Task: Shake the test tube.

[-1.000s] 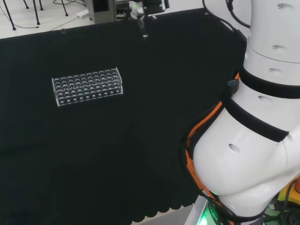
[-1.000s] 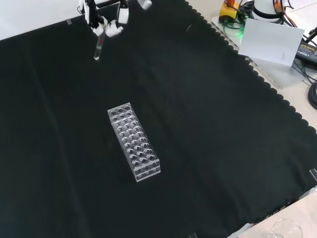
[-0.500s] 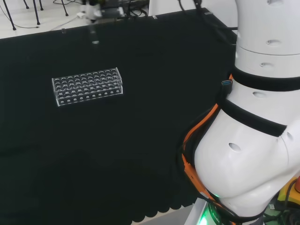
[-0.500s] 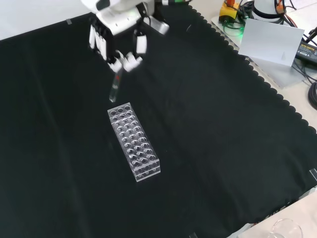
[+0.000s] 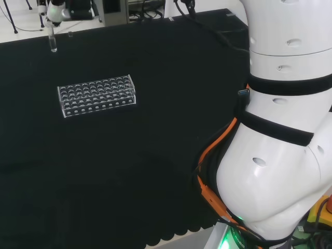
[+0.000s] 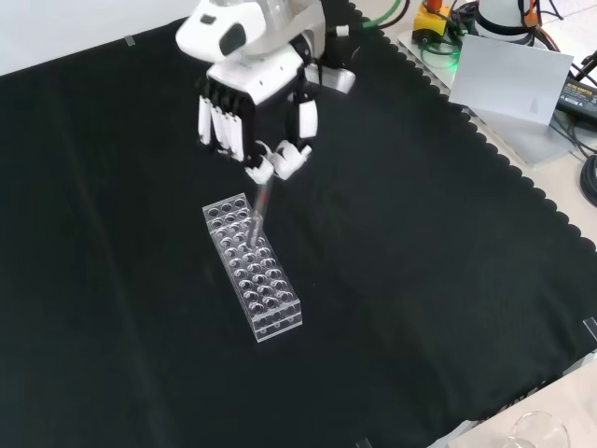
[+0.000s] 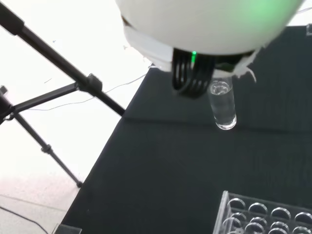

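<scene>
Front view: the hand (image 6: pixel 252 117) hung above the black cloth (image 6: pixel 420 280), its fingers (image 6: pixel 219 126) pointing downward and curled at the tips, pinching the upper end of a clear test tube (image 6: pixel 260 207). The tube hung below the fingertips, slightly tilted, with its lower end over the far end of the clear test tube rack (image 6: pixel 253 266), which lay just below the hand in this view. Whether the tube touched the rack could not be told.

Head view: the hand (image 5: pixel 55 11) appeared at the far edge of the cloth (image 5: pixel 129 166), with the test tube (image 5: pixel 53 42) hanging beneath it; the rack (image 5: pixel 96 95) stood nearer the camera and a little to the right of the hand.

Wrist view: the test tube (image 7: pixel 222 106) projected from under the blurred white part of the hand (image 7: pixel 204 24), its rounded clear end free above the cloth (image 7: pixel 161 185). A corner of the rack (image 7: pixel 263 214) lay beyond the tube's end, apart from it.
</scene>
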### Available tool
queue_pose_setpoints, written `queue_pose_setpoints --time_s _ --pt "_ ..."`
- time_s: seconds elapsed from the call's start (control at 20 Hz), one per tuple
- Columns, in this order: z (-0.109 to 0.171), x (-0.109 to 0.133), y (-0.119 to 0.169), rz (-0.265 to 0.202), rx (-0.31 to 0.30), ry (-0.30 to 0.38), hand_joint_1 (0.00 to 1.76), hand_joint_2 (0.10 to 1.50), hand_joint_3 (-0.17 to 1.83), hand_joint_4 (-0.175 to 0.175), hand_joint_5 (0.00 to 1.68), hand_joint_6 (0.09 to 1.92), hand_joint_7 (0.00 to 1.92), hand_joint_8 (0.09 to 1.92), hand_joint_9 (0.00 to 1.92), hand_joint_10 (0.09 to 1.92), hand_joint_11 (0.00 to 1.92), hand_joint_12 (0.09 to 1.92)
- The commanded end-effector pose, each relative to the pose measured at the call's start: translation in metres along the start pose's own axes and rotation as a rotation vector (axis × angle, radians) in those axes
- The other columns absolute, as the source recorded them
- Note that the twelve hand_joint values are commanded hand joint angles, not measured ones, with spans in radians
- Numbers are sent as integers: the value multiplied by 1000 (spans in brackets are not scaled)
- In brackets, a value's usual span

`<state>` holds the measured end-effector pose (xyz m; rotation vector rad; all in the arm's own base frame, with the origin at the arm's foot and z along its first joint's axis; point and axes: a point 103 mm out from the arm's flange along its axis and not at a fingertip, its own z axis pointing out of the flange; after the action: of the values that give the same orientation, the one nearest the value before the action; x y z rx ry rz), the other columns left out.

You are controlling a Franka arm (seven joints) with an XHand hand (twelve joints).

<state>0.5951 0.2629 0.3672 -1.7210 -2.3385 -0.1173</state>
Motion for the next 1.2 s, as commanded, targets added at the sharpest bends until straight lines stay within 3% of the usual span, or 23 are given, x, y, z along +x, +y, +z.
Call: queue_pose_setpoints --time_s 0.05,0.4,0.6,0.75,1.2 --pt "16 -45 -18 70 49 -51 1450 432 945 -175 1366 598 1484 618 1360 563 1038 1240" --pt "15 -121 -41 197 63 -123 1450 431 946 -175 1366 598 1484 618 1359 563 1038 1241" --pt "11 -145 -49 238 60 -137 1450 431 946 -175 1366 598 1484 618 1359 563 1037 1241" --pt "12 -146 -48 241 62 -128 1450 431 946 -175 1366 598 1484 619 1359 563 1037 1241" --pt "24 -98 -35 160 70 -57 1450 431 947 -175 1366 599 1484 620 1359 563 1036 1241"
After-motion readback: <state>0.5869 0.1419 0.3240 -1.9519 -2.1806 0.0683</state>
